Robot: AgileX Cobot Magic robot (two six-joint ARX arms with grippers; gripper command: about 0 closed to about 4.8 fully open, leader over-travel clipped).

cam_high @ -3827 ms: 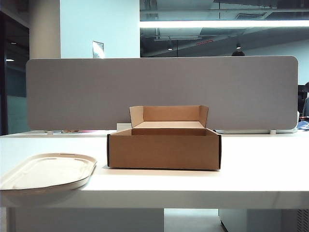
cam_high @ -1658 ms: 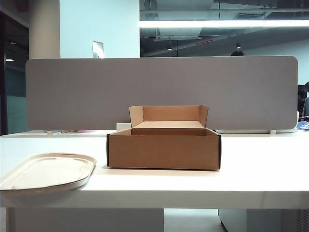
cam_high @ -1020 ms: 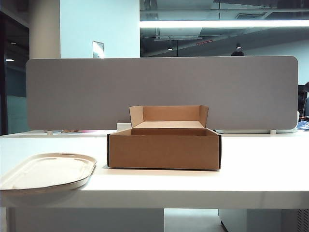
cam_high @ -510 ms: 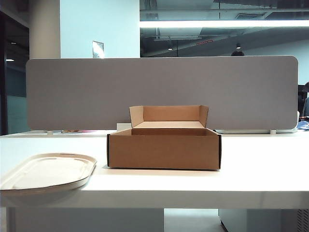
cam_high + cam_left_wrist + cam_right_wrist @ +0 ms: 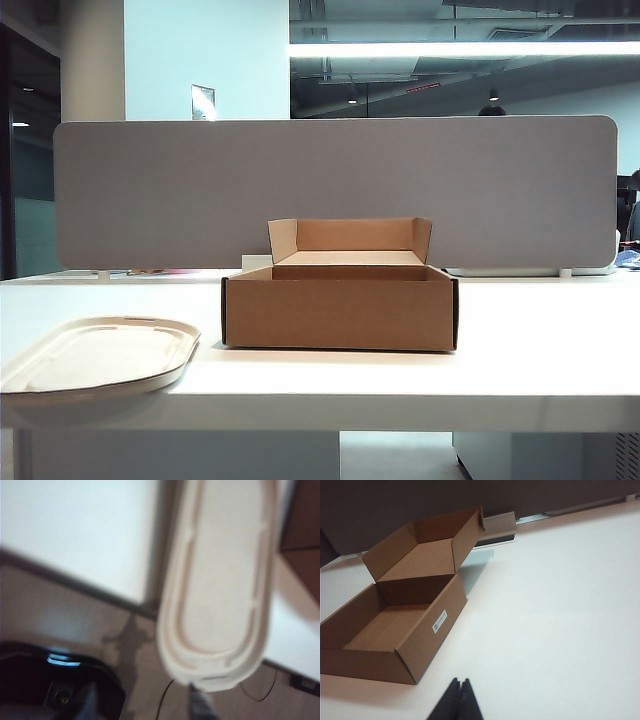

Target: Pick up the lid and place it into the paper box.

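Exterior view, left to right: lid (image 5: 98, 355), cream pulp fibre, rounded rectangle with raised rim and two small slots, lying flat at the bench (image 5: 540, 350) front left corner, its near end past the edge. Paper box (image 5: 340, 300), brown corrugated card, low and rectangular, back flap upright, at bench centre, apart from the lid; grey partition panel (image 5: 335, 190) behind. No arm shows in this view.

Left wrist view, blurred: left tool (image 5: 145, 707) hangs off the bench's front edge over the floor, just short of the lid's (image 5: 220, 580) overhanging end; one finger (image 5: 200, 705) shows dimly, the other not clearly, but the jaws stand part open.

Right wrist view: right tool (image 5: 457, 700), fingertips pressed together, holds nothing; box (image 5: 395, 625) ahead and to one side, a small white label (image 5: 439, 621) on its side wall, print unreadable. Open white bench lies around it.
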